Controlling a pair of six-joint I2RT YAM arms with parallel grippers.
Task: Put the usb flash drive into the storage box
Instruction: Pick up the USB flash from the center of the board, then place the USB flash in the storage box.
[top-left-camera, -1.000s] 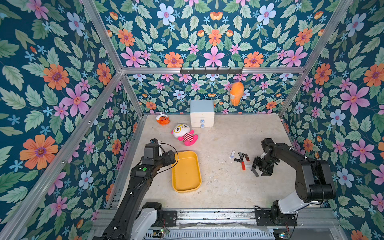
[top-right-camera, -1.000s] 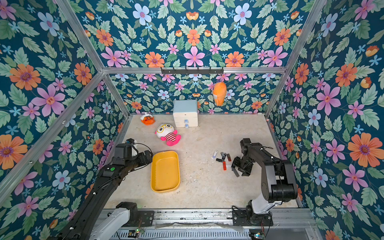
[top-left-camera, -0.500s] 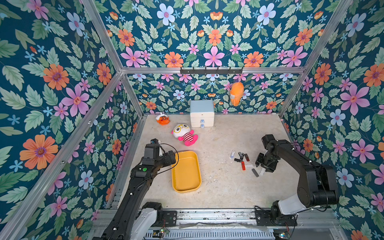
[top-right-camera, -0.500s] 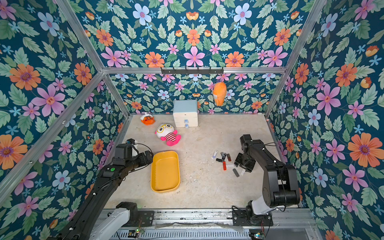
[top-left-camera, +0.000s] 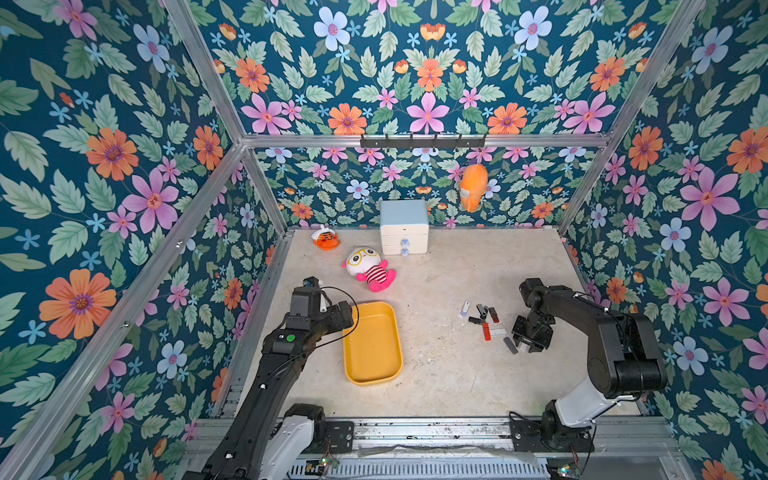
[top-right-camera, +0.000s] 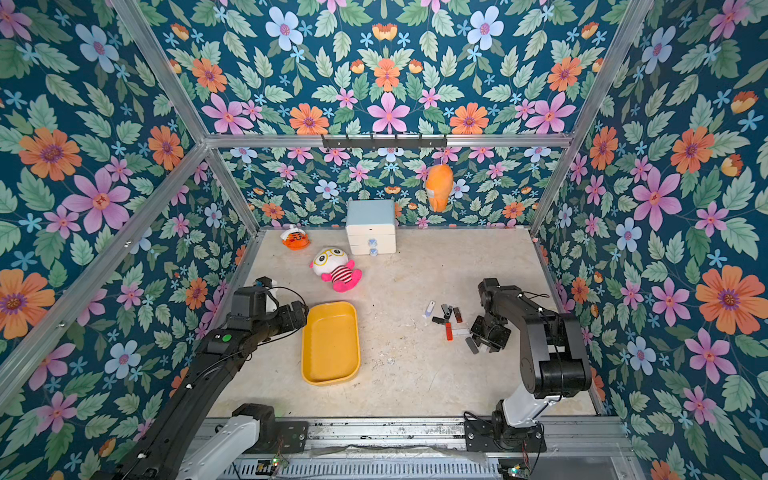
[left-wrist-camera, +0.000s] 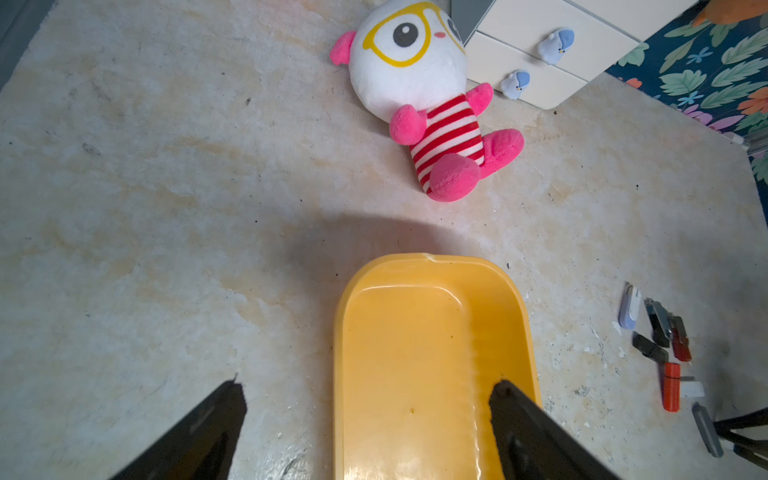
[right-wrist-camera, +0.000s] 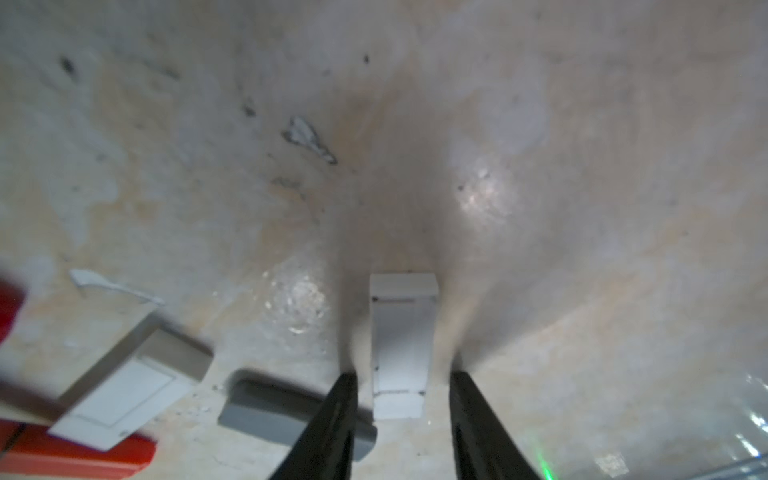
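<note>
Right fingers apart astride blurred white usb flash drive, left fingers wide apart, storage box cropped

Both top views look down on the whole bench; the wrist cameras look close, the left sharing the storage box.

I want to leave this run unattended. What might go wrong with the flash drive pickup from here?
The grey drive sits right beside one finger of the right tool, which straddles the white flash drive; closing may drag or pinch both.
The fingers flank only one end of that drive, so it may pivot or slip on the way to the storage box.
</note>
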